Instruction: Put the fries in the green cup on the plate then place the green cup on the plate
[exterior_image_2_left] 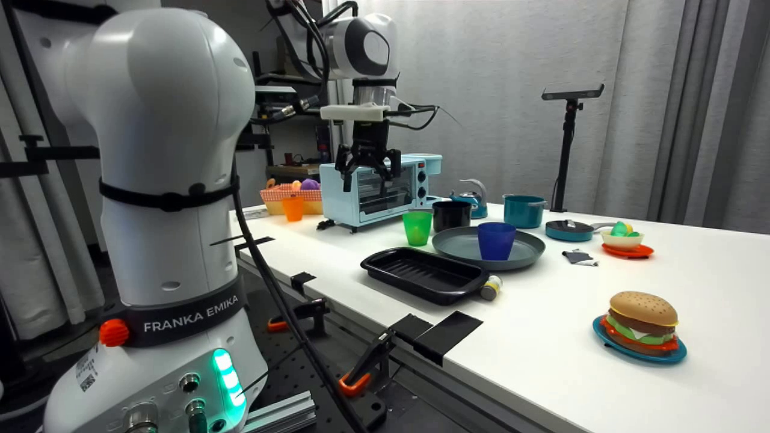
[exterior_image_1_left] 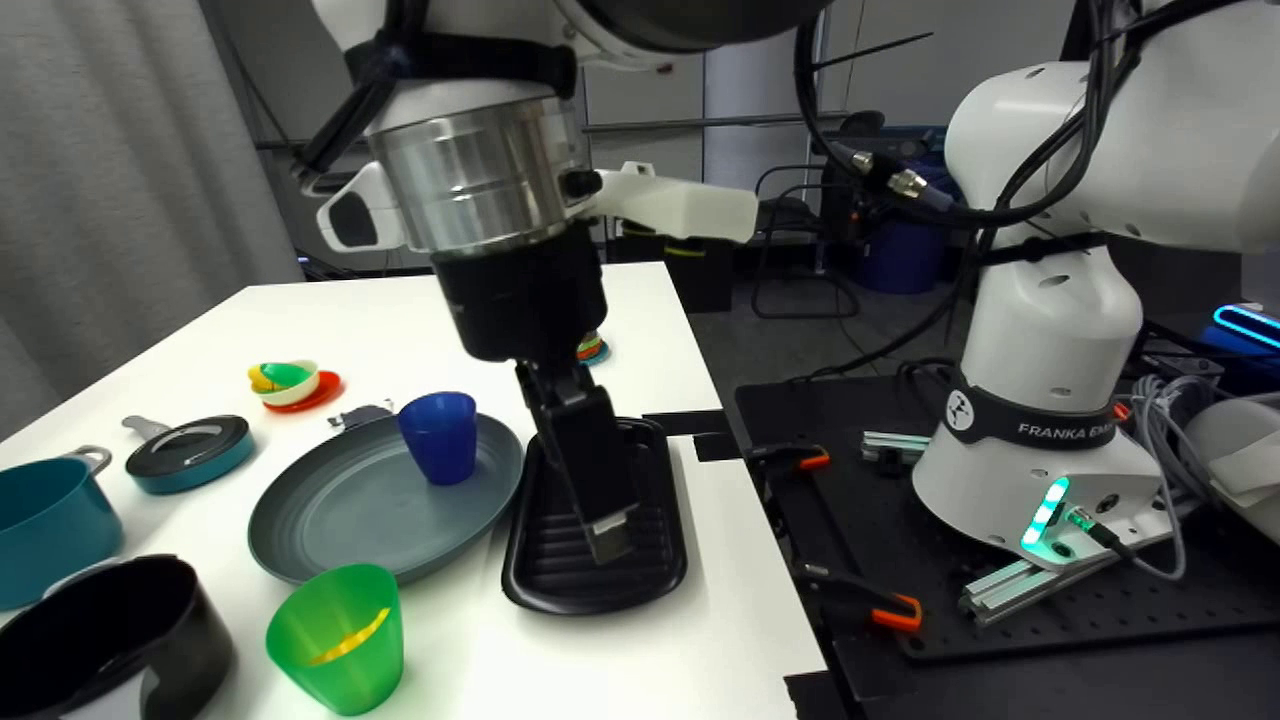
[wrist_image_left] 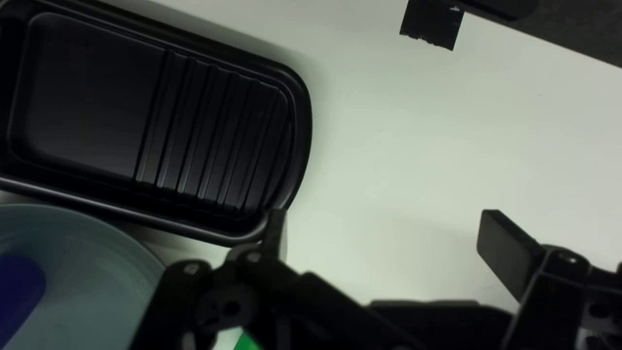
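Observation:
The bright green cup [exterior_image_1_left: 345,685] stands upright on the white table beside the plate; it also shows in an exterior view [exterior_image_2_left: 417,228]. Yellow fries [exterior_image_1_left: 350,640] lie inside the cup. The grey-blue plate [exterior_image_1_left: 330,515] lies between the green cup and the teal pan, with a dark blue cup [exterior_image_1_left: 440,440] upright on it. My gripper [wrist_image_left: 381,223] is open and empty, above the table near the ridged end of the black tray. In the wrist view, a sliver of the green cup [wrist_image_left: 247,343] shows below the left finger; the rest is hidden.
The black ridged tray [exterior_image_2_left: 421,273] lies beside the plate, with a small can [exterior_image_2_left: 491,287] at its end. A black pot [exterior_image_2_left: 451,216] and light blue toaster oven [exterior_image_2_left: 361,210] stand close to the green cup. A toy burger [exterior_image_2_left: 642,322] sits farther off.

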